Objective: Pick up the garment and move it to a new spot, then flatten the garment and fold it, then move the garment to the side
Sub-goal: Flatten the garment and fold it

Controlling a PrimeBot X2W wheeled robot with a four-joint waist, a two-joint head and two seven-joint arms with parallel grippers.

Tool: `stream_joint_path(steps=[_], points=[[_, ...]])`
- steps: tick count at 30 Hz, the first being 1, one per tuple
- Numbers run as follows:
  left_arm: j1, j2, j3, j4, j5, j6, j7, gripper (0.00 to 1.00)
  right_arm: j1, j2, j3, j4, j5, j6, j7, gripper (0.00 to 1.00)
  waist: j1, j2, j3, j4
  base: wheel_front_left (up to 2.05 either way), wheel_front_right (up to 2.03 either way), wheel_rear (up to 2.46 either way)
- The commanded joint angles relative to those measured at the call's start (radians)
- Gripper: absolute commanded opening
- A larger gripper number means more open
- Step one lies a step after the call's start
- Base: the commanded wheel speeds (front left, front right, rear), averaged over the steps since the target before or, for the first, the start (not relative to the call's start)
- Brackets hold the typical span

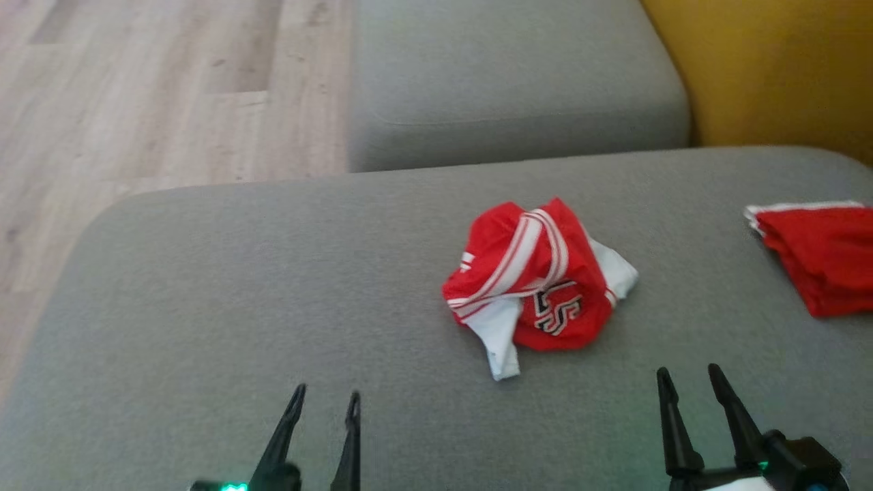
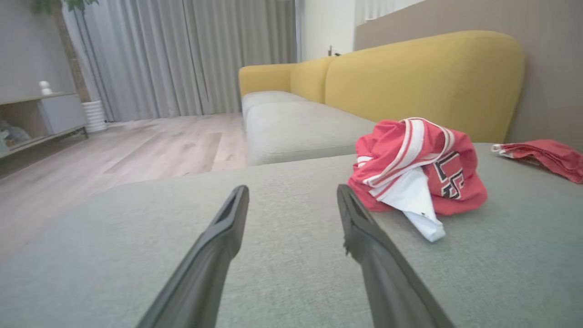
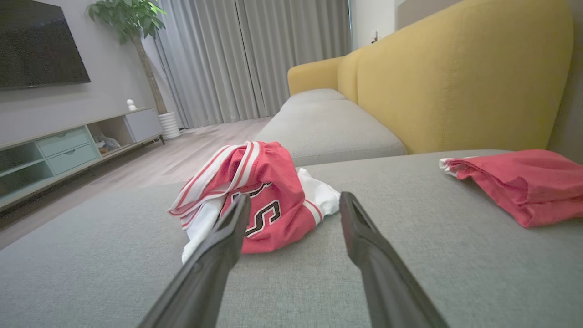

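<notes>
While the right pincer (image 1: 689, 372) and left pincer (image 1: 326, 392) both have fingers apart, holding nothing, the bunched red garment (image 1: 539, 279) lies on the sofa seat (image 1: 204, 286) ahead, between them, nearer the right pincer, a bit to its left.

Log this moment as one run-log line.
stage: pick-up not begun | crumpled garment: on grey cushion, untouched | left hand: open, empty | right hand: open, empty | second red garment: at right, apart
</notes>
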Motion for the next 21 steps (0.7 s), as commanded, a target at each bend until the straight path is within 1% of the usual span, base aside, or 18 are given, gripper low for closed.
stream_joint_path(steps=[1,4,7,8,10,14,16,21], points=[[-0.111,-0.01,0.019,-0.001,0.011,-0.009,-0.008,1.0,-0.062,-0.008,0.029,-0.043,-0.013,0.007,-0.004,1.0,0.0,0.0,0.035,-0.055,0.0,0.0,0.0],[-0.194,-0.008,-0.006,0.097,0.038,-0.037,-0.008,1.0,-0.077,-0.008,0.036,-0.048,-0.026,0.007,-0.004,1.0,0.0,0.0,0.072,-0.109,0.0,0.0,0.0],[-0.301,0.009,-0.037,0.227,0.086,-0.06,-0.008,1.0,-0.09,-0.008,0.035,-0.051,-0.03,0.007,-0.004,1.0,0.0,0.0,0.117,-0.157,0.0,0.0,0.0],[-0.301,0.009,-0.037,0.227,0.086,-0.06,-0.008,1.0,-0.09,-0.008,0.035,-0.051,-0.03,0.007,-0.004,1.0,0.0,0.0,0.117,-0.157,0.0,0.0,0.0],[-0.376,0.02,-0.051,0.306,0.111,-0.068,-0.008,1.0,-0.1,-0.009,0.041,-0.051,-0.033,0.007,-0.004,1.0,0.0,0.0,0.155,-0.186,0.0,0.0,0.0],[-0.522,0.056,-0.084,0.441,0.17,-0.07,-0.008,1.0,-0.14,-0.01,0.055,-0.051,-0.026,0.007,-0.004,1.0,0.0,0.0,0.234,-0.242,0.0,0.0,0.0],[-0.576,0.069,-0.106,0.483,0.195,-0.065,-0.008,1.0,-0.156,-0.01,0.06,-0.046,-0.021,0.007,-0.004,1.0,0.0,0.0,0.258,-0.264,0.0,0.0,0.0],[-0.643,0.077,-0.124,0.555,0.19,-0.058,-0.008,1.0,-0.185,-0.011,0.066,-0.041,-0.011,0.007,-0.004,1.0,0.0,0.0,0.29,-0.308,0.0,0.0,0.0]])
